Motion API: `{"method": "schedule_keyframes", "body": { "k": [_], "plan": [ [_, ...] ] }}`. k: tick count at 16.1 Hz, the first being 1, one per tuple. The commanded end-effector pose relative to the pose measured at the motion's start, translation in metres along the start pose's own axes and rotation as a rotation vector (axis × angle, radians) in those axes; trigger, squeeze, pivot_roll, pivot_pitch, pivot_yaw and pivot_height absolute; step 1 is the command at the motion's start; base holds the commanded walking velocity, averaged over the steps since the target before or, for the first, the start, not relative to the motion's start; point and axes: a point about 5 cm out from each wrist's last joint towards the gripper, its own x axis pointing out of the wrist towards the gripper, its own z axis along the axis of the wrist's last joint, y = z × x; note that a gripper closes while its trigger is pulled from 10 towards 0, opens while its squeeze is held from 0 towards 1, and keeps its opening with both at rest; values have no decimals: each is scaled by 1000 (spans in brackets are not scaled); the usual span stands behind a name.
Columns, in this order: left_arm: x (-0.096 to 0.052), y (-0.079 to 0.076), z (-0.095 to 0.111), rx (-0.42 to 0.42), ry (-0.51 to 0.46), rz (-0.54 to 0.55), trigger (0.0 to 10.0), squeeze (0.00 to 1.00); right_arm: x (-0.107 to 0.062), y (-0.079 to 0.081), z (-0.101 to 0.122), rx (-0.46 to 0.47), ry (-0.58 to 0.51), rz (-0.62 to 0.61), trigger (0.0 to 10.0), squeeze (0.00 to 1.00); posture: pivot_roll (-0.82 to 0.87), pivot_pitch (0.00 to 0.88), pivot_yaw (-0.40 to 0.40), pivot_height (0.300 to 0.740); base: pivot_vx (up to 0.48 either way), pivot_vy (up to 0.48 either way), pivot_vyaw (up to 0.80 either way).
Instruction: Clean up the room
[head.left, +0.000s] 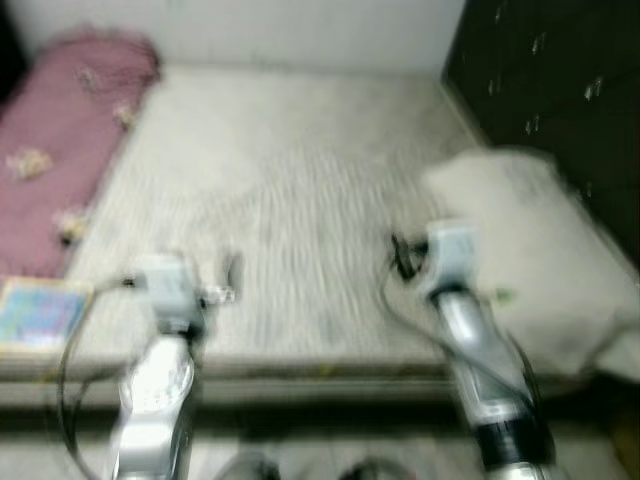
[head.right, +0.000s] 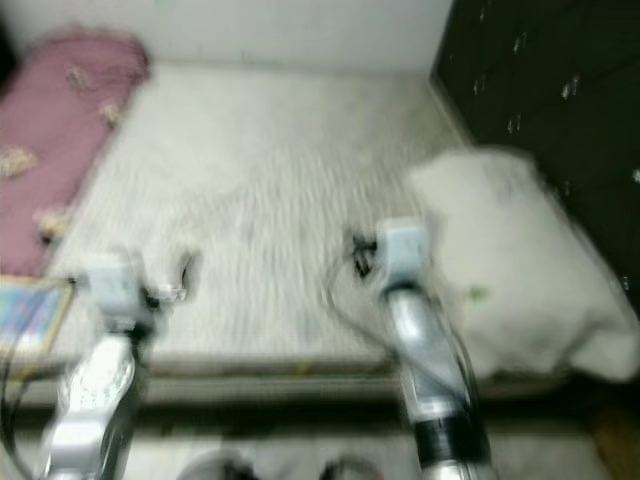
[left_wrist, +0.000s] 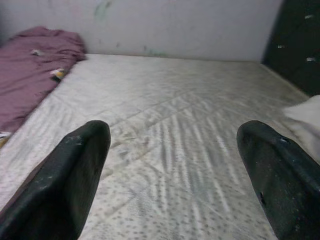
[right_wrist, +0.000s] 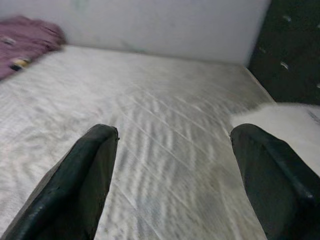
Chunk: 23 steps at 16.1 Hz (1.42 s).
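I'm holding both the left gripper and right gripper wide open, empty, over the mattress's near edge; the pillow at its right edge looks soft, probably light — I'm planning to pinch a corner.

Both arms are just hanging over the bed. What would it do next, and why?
Probably swing the right gripper toward the white pillow and take hold of it. That pillow lies askew at the mattress edge, just beside that arm, and both the right and the left gripper are open and empty, so nothing needs putting down first. The views are blurred, so this is a guess.
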Motion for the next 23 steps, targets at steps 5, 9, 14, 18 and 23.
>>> {"method": "schedule_keyframes", "body": {
  "k": [5,9,14,18,23],
  "plan": [
    [1,6,5,4,-3,9,10000,0,2,4,4,8,-14,3,10000,0,12,53,-34,740,0,476,0],
    [1,5,12,31,-44,-28,10000,0,3,5,4,8,-13,3,10000,0,14,49,-34,740,0,456,0],
    [2,4,10,12,-38,-18,10000,0,4,4,4,6,-15,3,10000,0,11,46,-34,740,0,432,0],
    [2,4,10,30,-37,-13,10000,0,4,5,4,5,-13,2,10000,0,10,47,-35,740,0,323,0],
    [0,1,12,16,-48,-44,10000,0,3,5,4,4,-11,4,10000,0,8,45,-32,740,0,0,0]
  ]
}}
